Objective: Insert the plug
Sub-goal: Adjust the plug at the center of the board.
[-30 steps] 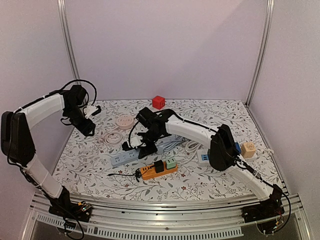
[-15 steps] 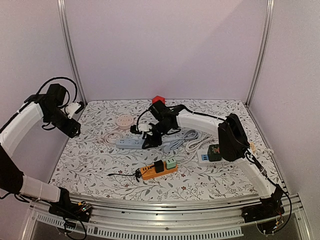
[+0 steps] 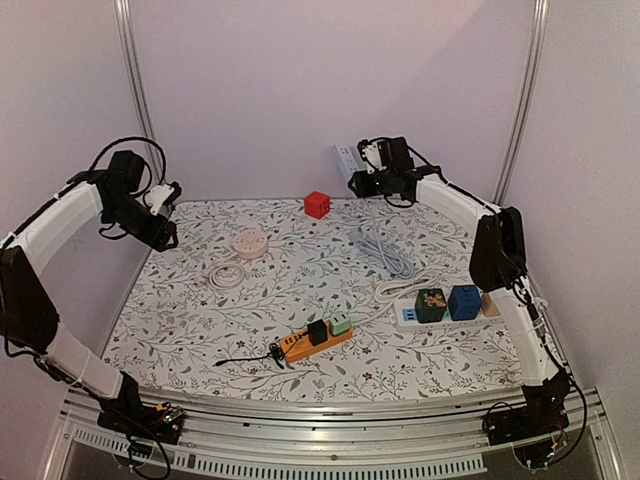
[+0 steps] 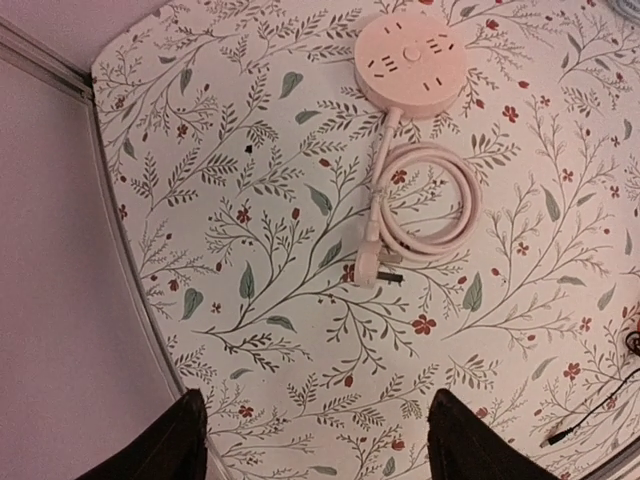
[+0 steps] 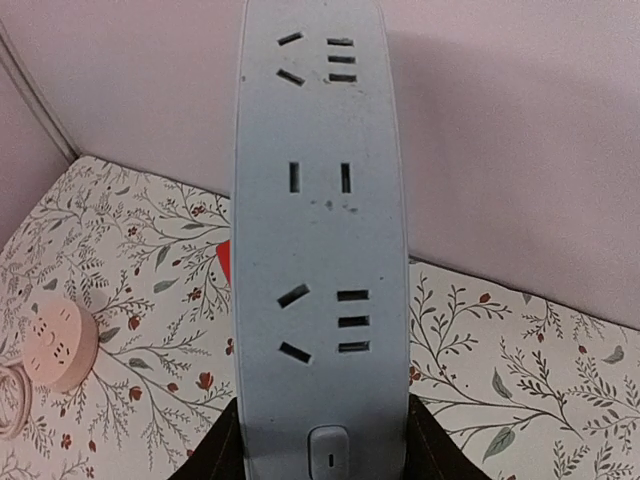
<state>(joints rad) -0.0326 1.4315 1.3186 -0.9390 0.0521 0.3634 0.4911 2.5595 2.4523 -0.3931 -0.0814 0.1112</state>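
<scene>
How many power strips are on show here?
4: pink round strip at back left, orange strip near the front, white strip under cube plugs at right, grey strip held aloft by the right pincer. Others may be hidden.

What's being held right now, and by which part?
The right gripper holds the grey power strip by its switch end. The left gripper holds nothing.
</scene>
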